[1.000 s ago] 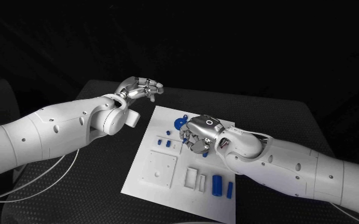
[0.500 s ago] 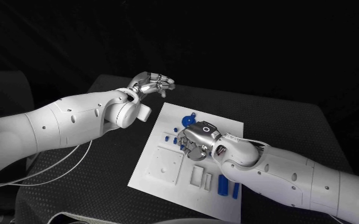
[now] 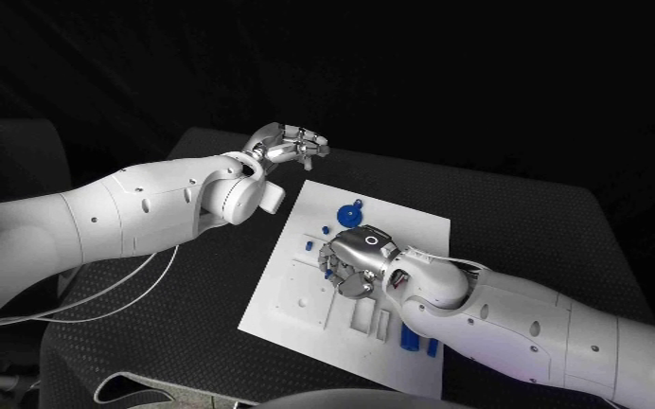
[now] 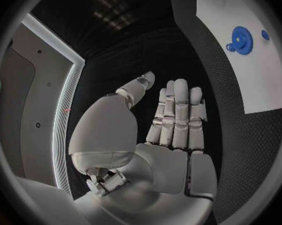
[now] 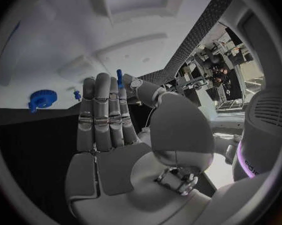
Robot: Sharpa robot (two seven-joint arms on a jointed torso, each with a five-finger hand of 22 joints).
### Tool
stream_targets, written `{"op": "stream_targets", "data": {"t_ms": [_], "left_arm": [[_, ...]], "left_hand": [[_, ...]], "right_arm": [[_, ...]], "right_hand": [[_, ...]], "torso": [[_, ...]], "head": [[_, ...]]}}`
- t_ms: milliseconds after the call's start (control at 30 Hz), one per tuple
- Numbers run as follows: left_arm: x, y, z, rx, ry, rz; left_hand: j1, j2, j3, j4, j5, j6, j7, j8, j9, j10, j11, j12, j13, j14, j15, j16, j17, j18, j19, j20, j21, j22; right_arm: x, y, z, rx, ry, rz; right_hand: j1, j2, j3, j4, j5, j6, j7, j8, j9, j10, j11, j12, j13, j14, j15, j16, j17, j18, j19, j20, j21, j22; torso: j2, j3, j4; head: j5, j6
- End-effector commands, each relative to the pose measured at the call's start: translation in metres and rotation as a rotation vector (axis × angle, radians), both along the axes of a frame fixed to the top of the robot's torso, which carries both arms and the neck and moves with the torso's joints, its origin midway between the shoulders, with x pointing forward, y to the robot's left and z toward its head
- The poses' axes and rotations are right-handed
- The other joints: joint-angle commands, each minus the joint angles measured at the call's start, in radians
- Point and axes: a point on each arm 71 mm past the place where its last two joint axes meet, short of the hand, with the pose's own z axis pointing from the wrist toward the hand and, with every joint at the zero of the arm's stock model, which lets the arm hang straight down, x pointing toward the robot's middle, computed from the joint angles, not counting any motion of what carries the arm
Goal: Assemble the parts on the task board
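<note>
Where the white task board (image 3: pixel 293 305) lies in the middle of the black table (image 3: pixel 519 210), its long side is turned at a slant to the table's edges. A blue gear (image 3: pixel 348 214) is seen on the board's far part, with a smaller blue piece just beside it. Near the board's near edge, blue bars (image 3: pixel 410 338) are partly covered by the right arm, and pale blocks (image 3: pixel 358 318) stand between them and a square recessed plate (image 3: pixel 303 297). The right hand (image 3: pixel 358 259) is held over the board's middle, palm down, its fingers bent toward small blue parts (image 3: pixel 327 250) at the board's surface. In the right wrist view the fingers (image 5: pixel 102 116) are shown straight and side by side, and a slim blue pin (image 5: pixel 119 78) is seen upright at their tips, next to the thumb; whether it is pinched or merely lies behind them cannot be told. The gear (image 5: pixel 41 97) is seen in that view well apart from the fingers. The left hand (image 3: pixel 284 147) is held off the board, above the table beyond the board's far corner, its fingers curled loosely in the head view. In the left wrist view its fingers (image 4: pixel 177 112) are shown extended together with nothing in them, and the gear (image 4: pixel 240 36) is seen on the board well apart from them
</note>
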Motion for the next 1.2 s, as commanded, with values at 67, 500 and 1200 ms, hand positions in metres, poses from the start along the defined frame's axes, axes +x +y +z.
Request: {"op": "stream_targets", "data": {"t_ms": [67, 500, 1200], "left_arm": [[0.0, -0.002, 0.002, -0.009, -0.006, -0.002], [0.001, -0.005, 0.003, -0.011, -0.005, -0.008], [0.001, -0.005, 0.002, -0.011, -0.002, -0.012]], "left_hand": [[-0.006, -0.003, -0.002, 0.002, 0.004, -0.009, 0.0, -0.002, 0.0, -0.007, 0.001, 0.007, 0.001, 0.008, 0.002, 0.006, 0.001, 0.012, 0.004, -0.019, -0.006, 0.005], [-0.007, -0.003, -0.002, 0.002, 0.004, -0.009, 0.0, -0.001, 0.0, -0.007, 0.002, 0.007, 0.002, 0.008, 0.002, 0.006, 0.002, 0.012, 0.004, -0.019, -0.006, 0.005], [-0.008, -0.002, -0.002, 0.004, 0.004, -0.01, 0.001, -0.001, 0.0, -0.009, 0.002, 0.008, 0.002, 0.008, 0.002, 0.005, 0.002, 0.012, 0.004, -0.019, -0.007, 0.006]], "right_arm": [[-0.004, 0.004, -0.003, -0.018, 0.001, 0.02], [-0.011, 0.01, -0.01, -0.04, 0.011, 0.045], [-0.01, 0.007, -0.021, -0.069, 0.035, 0.028]], "right_hand": [[-0.006, 0.008, 0.001, -0.007, 0.003, 0.004, 0.001, 0.001, 0.001, 0.005, -0.002, 0.0, 0.001, -0.002, -0.007, 0.004, 0.001, 0.006, 0.006, -0.003, 0.004, 0.002], [-0.007, 0.01, 0.0, -0.009, 0.004, 0.004, 0.001, 0.001, 0.002, 0.005, -0.002, 0.0, 0.002, -0.002, -0.007, 0.005, 0.001, 0.006, 0.007, -0.003, 0.004, 0.003], [-0.011, 0.014, -0.003, -0.015, 0.007, 0.004, 0.002, 0.0, 0.003, 0.006, -0.002, -0.001, 0.003, -0.002, -0.008, 0.007, 0.001, 0.006, 0.008, -0.003, 0.004, 0.004]], "torso": [[0.0, -0.0004, 0.0006], [0.0, 0.0001, 0.001], [0.0, -0.0002, -0.0002]], "head": [[0.006, -0.005], [0.014, -0.01], [0.017, -0.014]]}}
